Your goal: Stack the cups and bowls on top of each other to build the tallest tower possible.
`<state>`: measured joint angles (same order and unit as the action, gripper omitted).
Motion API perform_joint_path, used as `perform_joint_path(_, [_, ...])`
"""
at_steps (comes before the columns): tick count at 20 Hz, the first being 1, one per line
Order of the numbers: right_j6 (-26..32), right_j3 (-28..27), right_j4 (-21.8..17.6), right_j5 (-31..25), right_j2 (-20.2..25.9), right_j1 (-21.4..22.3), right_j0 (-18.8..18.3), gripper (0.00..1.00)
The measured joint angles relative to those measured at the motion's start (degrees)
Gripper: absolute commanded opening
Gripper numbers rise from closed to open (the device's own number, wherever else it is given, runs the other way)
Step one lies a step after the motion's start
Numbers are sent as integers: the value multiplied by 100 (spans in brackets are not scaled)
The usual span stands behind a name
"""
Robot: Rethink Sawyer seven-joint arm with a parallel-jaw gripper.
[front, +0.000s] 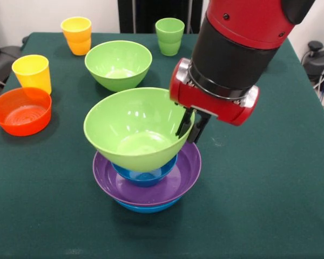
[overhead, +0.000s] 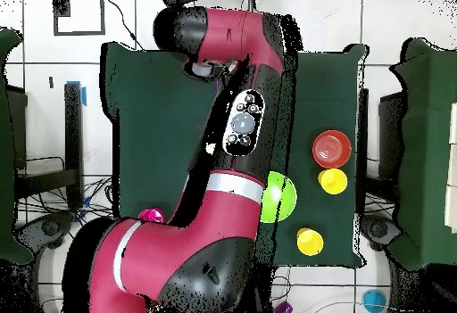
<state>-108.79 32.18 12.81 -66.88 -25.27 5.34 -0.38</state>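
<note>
Front view: at centre the gripper (front: 191,125) pinches the right rim of a green bowl (front: 135,127) held tilted above the tower (front: 147,175); another green bowl (front: 118,64) sits upper left. Overhead view: the arm (overhead: 223,149) hides the tower; an orange bowl (overhead: 331,148) lies at right.

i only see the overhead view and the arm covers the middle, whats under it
observer: A stack of bowls: big blue bowl lowest, then purple bowl, small blue bowl on top; a green bowl is held above it.
operator: wheres the gripper
observer: The gripper is at that green bowl's rim.
operator: any cups on the stack
observer: None. The green cup stands well apart from it.
</note>
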Motion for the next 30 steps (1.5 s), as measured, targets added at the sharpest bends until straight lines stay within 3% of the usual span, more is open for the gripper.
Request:
perform_joint_path(13, [0, 386, -46, 71, 44, 160, 98, 0])
perform_joint_path(30, [0, 909, -175, 836, 157, 128, 97, 0])
